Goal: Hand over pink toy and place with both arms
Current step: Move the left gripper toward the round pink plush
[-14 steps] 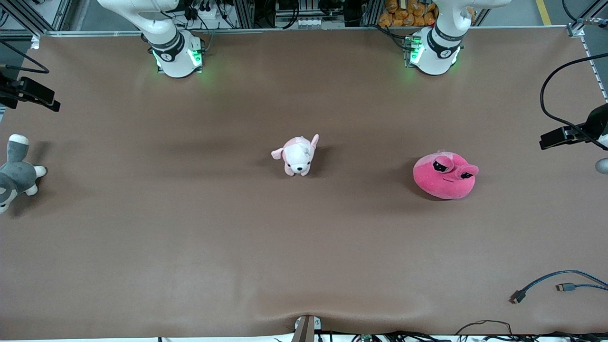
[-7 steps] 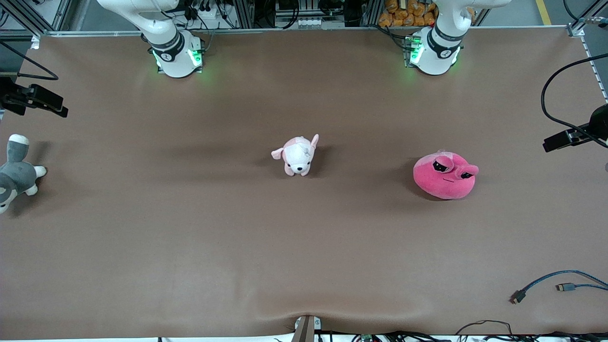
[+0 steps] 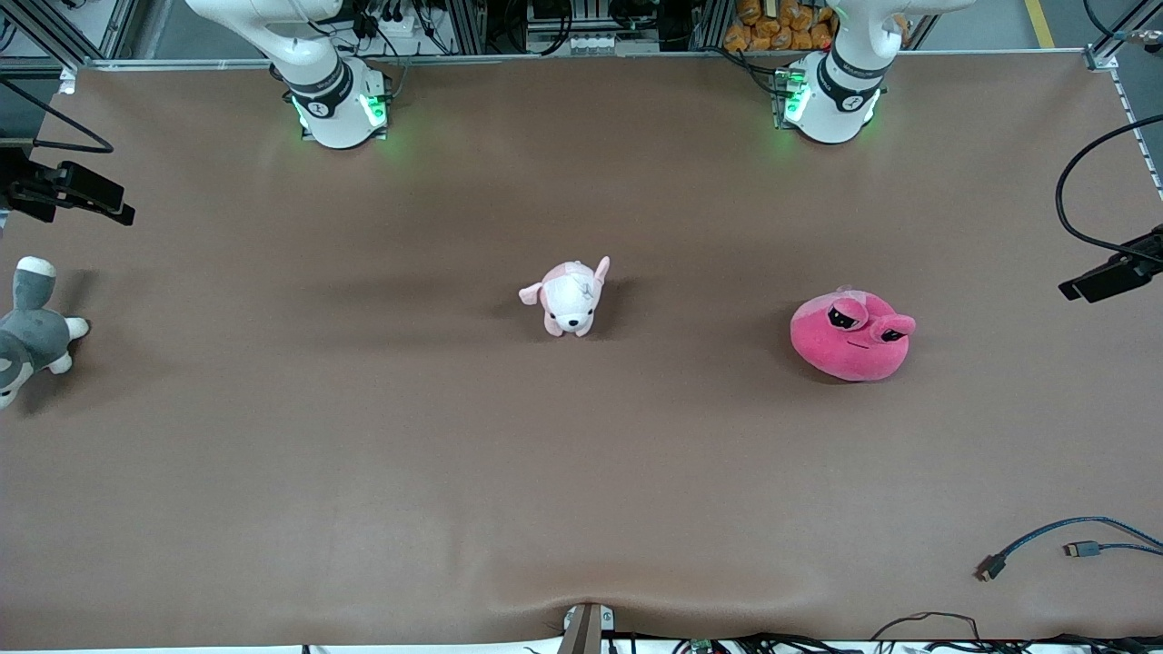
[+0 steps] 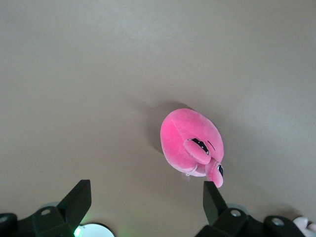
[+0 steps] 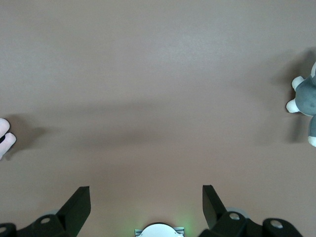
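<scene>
On the table (image 3: 363, 509), toward the left arm's end, sits one pink toy (image 3: 850, 336), untouched. One puppy plush (image 3: 568, 296) lies mid-table, one grey plush (image 3: 27, 331) at the right arm's end. Left tool (image 4: 145, 197) hangs spread high over the toy; best to descend centred over its body. Right tool (image 5: 145, 197), also spread, waits over bare table.

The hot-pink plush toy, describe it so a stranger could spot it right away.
On the brown table, look toward the left arm's end. The round hot-pink plush blob sits there alone. Unlike the smaller pale pink-and-white puppy plush mid-table, it has bulging half-lidded black eyes.
</scene>
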